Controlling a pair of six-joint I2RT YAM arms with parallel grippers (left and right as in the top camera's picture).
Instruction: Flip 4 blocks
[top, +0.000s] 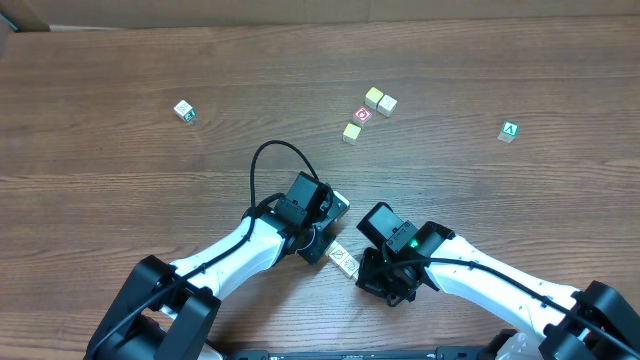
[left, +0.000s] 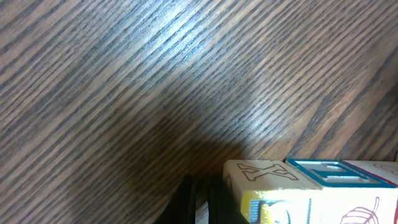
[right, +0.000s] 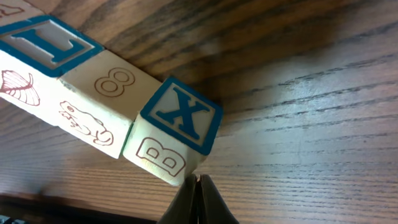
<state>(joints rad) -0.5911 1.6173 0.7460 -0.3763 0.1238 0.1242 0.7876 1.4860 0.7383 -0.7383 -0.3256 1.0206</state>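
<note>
Left tool (left: 200, 202) and right tool (right: 198, 198) both have their fingers pressed together, pinching nothing. Blocks (right: 112, 106) lie in a touching row on the desk (top: 100, 190) between the tools. X-marked end block (right: 180, 118) sits just ahead of the right tool's tip.

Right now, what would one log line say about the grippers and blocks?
left gripper: shut, beside block row | right gripper: shut, tip at X block corner | row: L block, 8 block, X block touching
</note>
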